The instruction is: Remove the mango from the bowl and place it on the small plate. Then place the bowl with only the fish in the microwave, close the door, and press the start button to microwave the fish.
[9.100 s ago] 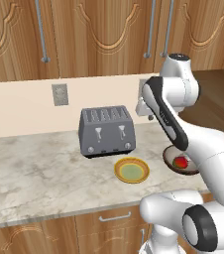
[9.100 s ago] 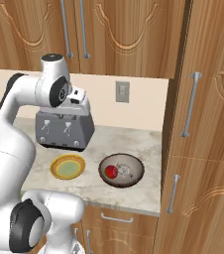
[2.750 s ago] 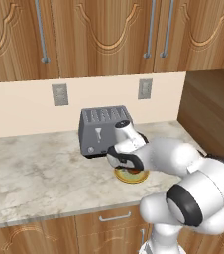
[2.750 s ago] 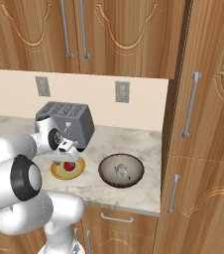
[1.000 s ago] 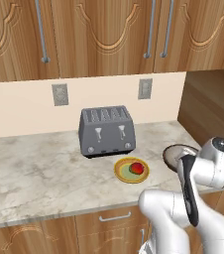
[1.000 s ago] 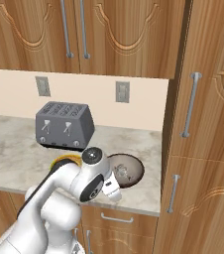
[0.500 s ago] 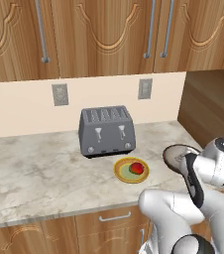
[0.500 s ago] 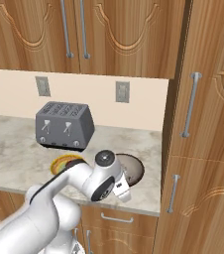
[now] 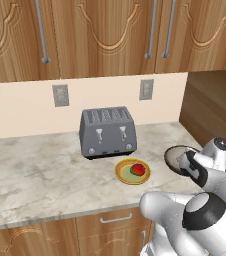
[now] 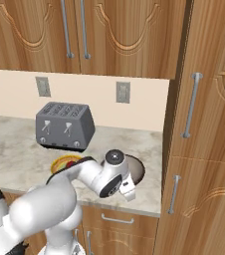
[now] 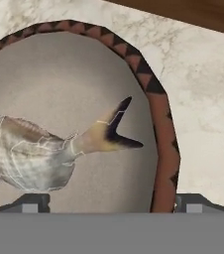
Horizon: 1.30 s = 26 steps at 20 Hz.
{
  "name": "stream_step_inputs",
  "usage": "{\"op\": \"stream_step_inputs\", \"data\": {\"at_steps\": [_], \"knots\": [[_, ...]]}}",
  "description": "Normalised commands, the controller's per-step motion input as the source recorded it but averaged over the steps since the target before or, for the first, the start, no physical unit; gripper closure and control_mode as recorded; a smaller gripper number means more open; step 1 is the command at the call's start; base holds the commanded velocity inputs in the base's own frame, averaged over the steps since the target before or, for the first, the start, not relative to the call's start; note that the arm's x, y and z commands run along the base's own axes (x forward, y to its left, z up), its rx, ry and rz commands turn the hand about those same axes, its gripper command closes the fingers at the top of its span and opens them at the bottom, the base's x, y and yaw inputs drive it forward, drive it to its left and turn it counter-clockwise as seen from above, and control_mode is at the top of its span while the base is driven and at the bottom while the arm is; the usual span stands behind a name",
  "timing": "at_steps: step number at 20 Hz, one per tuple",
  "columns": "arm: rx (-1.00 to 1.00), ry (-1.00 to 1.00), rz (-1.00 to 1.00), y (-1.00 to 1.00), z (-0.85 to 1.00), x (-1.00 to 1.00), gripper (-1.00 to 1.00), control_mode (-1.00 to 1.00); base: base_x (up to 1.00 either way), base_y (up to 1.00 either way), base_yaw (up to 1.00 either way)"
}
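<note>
Toaster [image 9: 108,131] as landmark: just in front of it, small plate [image 9: 122,174] carrying the mango [image 9: 139,170]. Right of that, the bowl [image 9: 174,154], fish [image 11: 39,149] lying inside. Gripper [image 11: 111,202] low over bowl rim, fingers spread wide, holding nothing.

bowl [image 9: 174,155] — arm hides near half | fish [image 11: 39,154] — head cropped

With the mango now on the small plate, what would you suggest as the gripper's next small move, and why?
Probably lower the open gripper so its fingers straddle the bowl rim, then close. The fish lies alone inside, the mango sits on the small plate, and the rim runs between the fingertips.
</note>
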Motion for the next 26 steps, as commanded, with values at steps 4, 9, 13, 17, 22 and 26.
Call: {"op": "stream_step_inputs", "data": {"at_steps": [4,9,13,17,22,26], "knots": [[0.00,0.00,0.00,-0.02,-0.20,0.02,1.00,-1.00,0.00,0.00,0.00],[0.00,0.00,0.00,0.00,-0.15,0.21,1.00,-1.00,0.00,0.00,0.00],[0.01,0.00,0.00,0.00,-0.05,0.14,1.00,-1.00,0.00,0.00,0.00],[0.00,-0.07,0.00,0.00,0.13,-0.01,1.00,-1.00,0.00,0.00,0.00],[0.00,-0.16,0.04,0.07,0.54,-0.08,1.00,-1.00,0.00,0.00,0.00],[0.00,-0.13,0.02,0.19,0.60,-0.12,1.00,-1.00,0.00,0.00,0.00]]}}
